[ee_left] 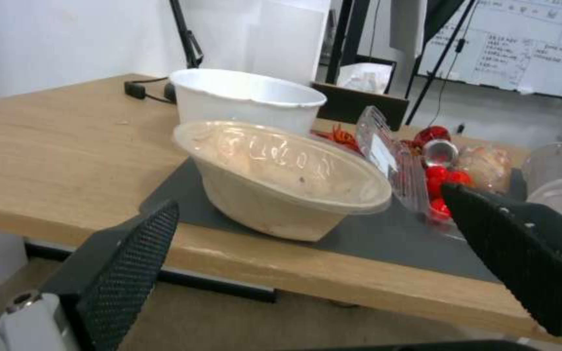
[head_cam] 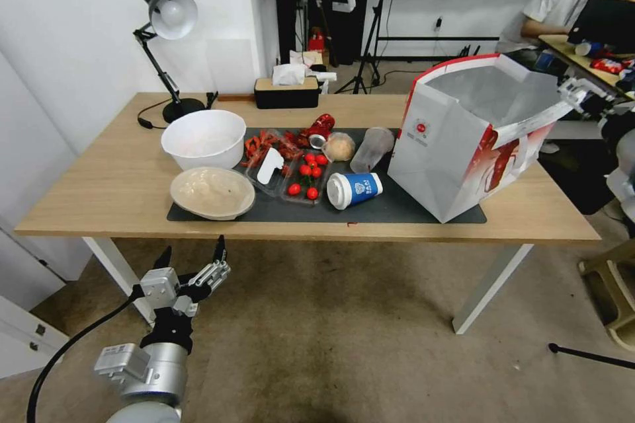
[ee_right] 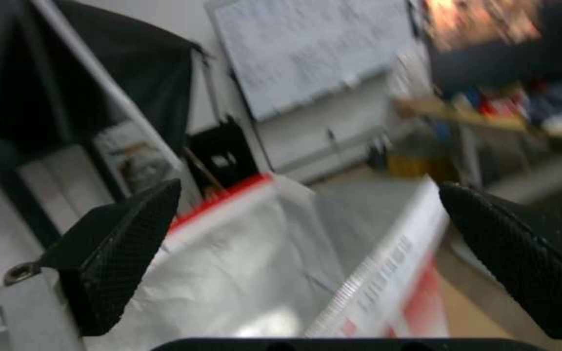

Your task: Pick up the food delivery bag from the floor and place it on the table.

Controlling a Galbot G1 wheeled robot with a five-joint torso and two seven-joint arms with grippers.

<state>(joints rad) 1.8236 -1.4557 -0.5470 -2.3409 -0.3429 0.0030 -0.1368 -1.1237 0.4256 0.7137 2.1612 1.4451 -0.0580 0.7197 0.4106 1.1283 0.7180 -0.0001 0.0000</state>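
Observation:
The food delivery bag [head_cam: 436,158], white with a red rim, foil lining and a crayfish print, stands open on the right end of the table [head_cam: 99,192], partly on the dark mat. My right gripper [head_cam: 582,94] is open at the bag's far right upper corner. In the right wrist view its fingers [ee_right: 310,185] spread wide above the bag's foil-lined mouth [ee_right: 242,273], holding nothing. My left gripper [head_cam: 192,252] hangs open over the floor [head_cam: 331,344], below the table's front edge; the left wrist view has its fingers [ee_left: 307,195] facing the table's front edge [ee_left: 333,278].
On the mat lie a white bowl [head_cam: 204,137], a lidded beige bowl [head_cam: 211,192], a clear tray of tomatoes [head_cam: 301,175], a tipped blue cup [head_cam: 355,189] and a plastic cup [head_cam: 372,149]. A desk lamp [head_cam: 169,13] and tissue box [head_cam: 286,91] stand behind. A stool [head_cam: 612,291] is at the right.

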